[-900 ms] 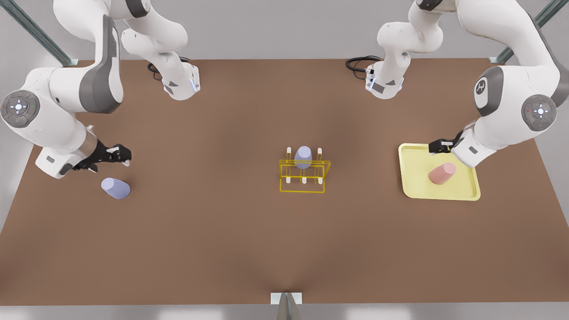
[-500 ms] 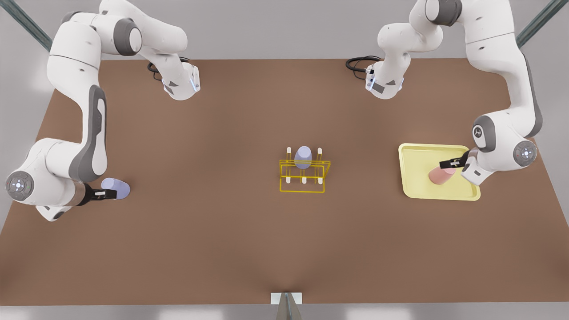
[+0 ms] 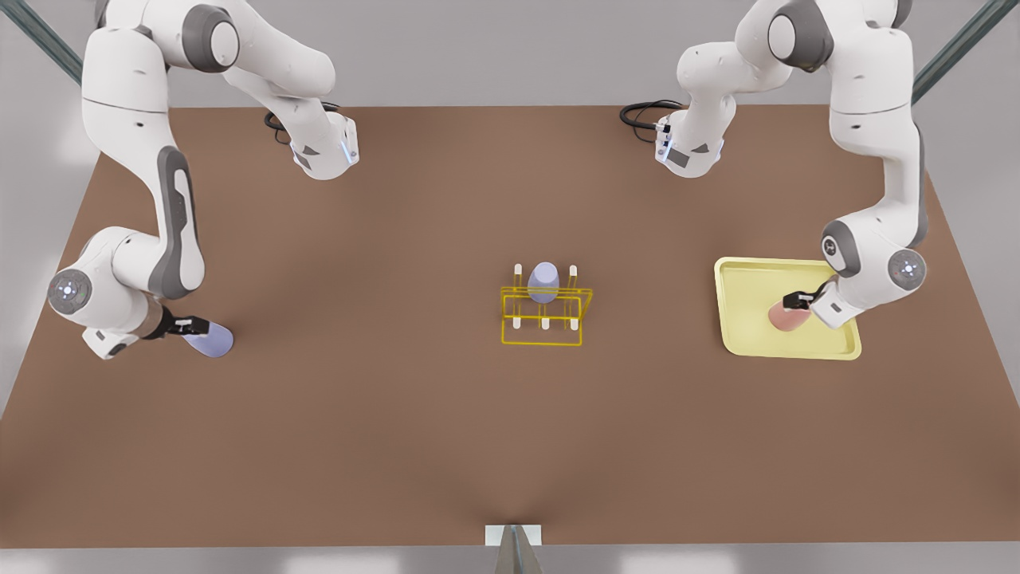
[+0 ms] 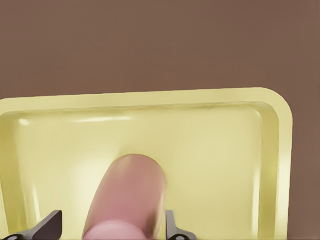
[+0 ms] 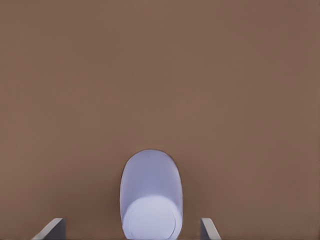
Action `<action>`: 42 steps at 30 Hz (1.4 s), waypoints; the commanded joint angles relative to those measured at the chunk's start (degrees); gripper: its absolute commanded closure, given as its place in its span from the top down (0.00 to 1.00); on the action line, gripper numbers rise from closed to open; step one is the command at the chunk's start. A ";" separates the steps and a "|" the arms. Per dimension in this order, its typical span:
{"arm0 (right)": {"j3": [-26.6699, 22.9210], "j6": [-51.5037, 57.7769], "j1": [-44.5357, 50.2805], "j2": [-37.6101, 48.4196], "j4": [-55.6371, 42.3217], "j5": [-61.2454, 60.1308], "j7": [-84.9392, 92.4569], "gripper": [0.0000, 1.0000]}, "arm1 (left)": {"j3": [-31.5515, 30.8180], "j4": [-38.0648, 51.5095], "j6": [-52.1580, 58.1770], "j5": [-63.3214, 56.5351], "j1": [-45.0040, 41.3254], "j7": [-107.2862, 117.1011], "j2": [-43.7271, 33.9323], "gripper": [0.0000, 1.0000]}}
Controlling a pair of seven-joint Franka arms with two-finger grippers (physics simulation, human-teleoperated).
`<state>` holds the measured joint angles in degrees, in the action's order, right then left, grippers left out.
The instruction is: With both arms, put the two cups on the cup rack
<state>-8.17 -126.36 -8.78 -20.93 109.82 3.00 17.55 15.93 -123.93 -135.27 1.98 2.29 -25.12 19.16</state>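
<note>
Much of the salmon-pink tapered cup (image 3: 785,317) is covered by the left gripper (image 3: 797,301) that reaches over it, so from the front view I cannot make out whether metal touches it. In the left wrist view the pink cup (image 4: 127,197) sits between two dark fingertips (image 4: 48,226) spread wider than its body, with a gap on its left side and hardly any on its right; its lower end is cut off by the frame. It rests inside the flat pale-yellow rimmed tray (image 3: 745,279), well off to the front view's right of the thin yellow wire rack (image 3: 544,312).

Well to the other side of the rack, the right gripper (image 3: 191,325) overlaps the upper end of a pale lavender-blue cup (image 3: 211,341) on the bare brown tabletop (image 3: 398,430). The right wrist view shows that cup (image 5: 151,202) between fingertips (image 5: 51,229) held far apart, well clear of it.

A second lavender cup (image 3: 543,281) is already seated on the rack's back row, between cream-tipped pegs (image 3: 518,271).

Open brown surface lies all around the rack, on both sides and in front.
</note>
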 commanded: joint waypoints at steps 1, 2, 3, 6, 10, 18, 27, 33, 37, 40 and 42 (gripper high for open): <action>-0.01 -4.33 -0.19 -0.07 0.40 0.33 3.80 1.00 | -0.02 -0.18 -2.63 1.36 -0.01 -14.87 0.36 1.00; -0.01 -4.33 -0.19 -0.42 0.49 0.25 3.80 1.00 | -0.02 -0.26 -2.63 1.36 -0.01 -14.87 0.71 1.00; -0.01 -4.33 -0.36 -0.86 0.49 0.33 3.71 1.00 | -0.02 -0.18 -2.63 1.36 -0.01 -14.87 0.97 1.00; -0.01 -4.33 -0.63 -3.06 0.58 0.25 3.71 1.00 | -0.02 -0.18 -3.51 1.36 -0.09 -14.87 2.11 1.00; 0.08 -7.05 -1.86 -5.35 1.45 0.33 3.71 1.00 | -0.02 -0.18 -4.48 1.36 -0.18 -14.87 3.78 1.00; 0.08 -15.49 -2.47 -5.26 7.95 0.25 3.80 1.00 | -0.02 -0.18 -4.65 1.54 -0.27 -14.78 4.05 0.83; 0.17 -15.41 -2.83 -6.14 8.13 0.07 4.07 1.00 | -0.02 0.09 -1.23 1.19 -0.53 -12.24 1.85 0.82; 0.17 -15.23 -2.83 -6.40 8.13 -0.02 4.15 1.00 | -1.77 8.17 12.22 1.36 -7.83 7.98 -4.65 0.82; 0.35 -14.88 -2.83 -6.40 8.05 -0.02 4.07 0.93 | -12.14 22.31 18.02 1.36 -8.27 23.97 1.67 0.82; 0.61 -14.79 -2.74 -6.31 7.69 -0.02 4.07 0.87 | -21.55 37.17 22.94 1.19 -8.53 42.86 10.55 0.82; 0.79 -14.71 -2.74 -6.23 7.52 -0.10 4.07 0.81 | -23.92 43.15 25.84 1.36 -10.11 52.01 12.84 0.82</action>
<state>-7.45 -141.26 -11.53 -27.19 117.41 2.82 21.33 -7.02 -83.46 -117.48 3.15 -7.40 -15.87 30.93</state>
